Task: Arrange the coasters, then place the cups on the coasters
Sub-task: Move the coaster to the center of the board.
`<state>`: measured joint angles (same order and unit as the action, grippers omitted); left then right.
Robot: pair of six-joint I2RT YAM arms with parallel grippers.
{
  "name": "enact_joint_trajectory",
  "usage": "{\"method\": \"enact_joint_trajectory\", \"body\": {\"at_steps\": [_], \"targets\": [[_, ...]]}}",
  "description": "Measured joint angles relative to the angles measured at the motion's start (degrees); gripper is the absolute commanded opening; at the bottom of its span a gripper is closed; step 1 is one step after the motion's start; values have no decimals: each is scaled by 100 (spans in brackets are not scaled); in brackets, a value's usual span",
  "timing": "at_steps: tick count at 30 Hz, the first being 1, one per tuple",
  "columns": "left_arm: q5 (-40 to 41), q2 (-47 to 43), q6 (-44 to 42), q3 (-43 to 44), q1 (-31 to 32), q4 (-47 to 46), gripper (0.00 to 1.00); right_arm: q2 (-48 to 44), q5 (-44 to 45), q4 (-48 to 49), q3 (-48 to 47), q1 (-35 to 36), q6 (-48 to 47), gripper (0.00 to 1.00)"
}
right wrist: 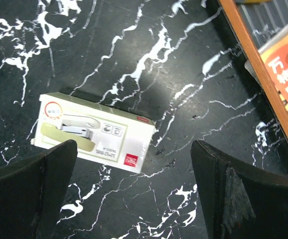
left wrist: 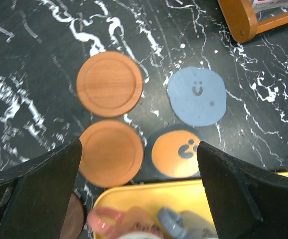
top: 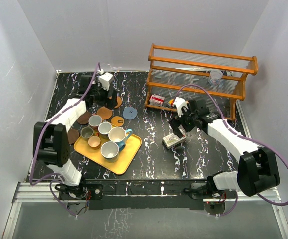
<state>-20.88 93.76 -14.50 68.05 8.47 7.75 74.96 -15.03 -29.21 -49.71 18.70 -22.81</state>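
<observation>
The left gripper (left wrist: 139,162) is seen with its dark fingers (left wrist: 34,194) spread wide at the lower corners of the left wrist view; nothing is clasped between them. In the gap between the fingers, low in the frame, a lower orange-brown coaster (left wrist: 111,153) and a face-marked orange coaster (left wrist: 176,152) are shown lying flat on the black marbled table (left wrist: 29,74). Above them an upper orange-brown coaster (left wrist: 109,83) is found at centre left and a grey-blue coaster (left wrist: 197,96) at centre right, apart from each other. The rim of the yellow tray (left wrist: 149,199) is seen along the bottom edge.

In the top view, six cups (top: 118,135) are grouped on the tray at lower left. None is set on a coaster. Two dark brown coasters (top: 84,118) lie just left of the tray.

The right gripper (right wrist: 134,162) is likewise released, its fingers (right wrist: 248,194) held wide and empty. A white box (right wrist: 91,132) lies on the table at centre left of the right wrist view, and a rail of the wooden rack (right wrist: 256,69) crosses the upper right corner.
</observation>
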Motion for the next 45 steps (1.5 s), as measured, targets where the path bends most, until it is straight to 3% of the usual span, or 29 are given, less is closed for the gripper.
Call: {"method": "enact_joint_trajectory", "body": {"at_steps": [8, 18, 30, 45], "targets": [[133, 1405, 273, 1128, 723, 321, 91, 9, -155, 2, 0, -767, 245, 97], [188, 2675, 654, 1864, 1084, 822, 85, -24, -415, 2, 0, -1106, 332, 97], [337, 2697, 680, 1963, 1215, 1119, 75, -24, -525, 0, 0, -1106, 339, 96], [706, 2553, 584, 1628, 1773, 772, 66, -46, -400, -17, 0, -1106, 304, 96]]}}
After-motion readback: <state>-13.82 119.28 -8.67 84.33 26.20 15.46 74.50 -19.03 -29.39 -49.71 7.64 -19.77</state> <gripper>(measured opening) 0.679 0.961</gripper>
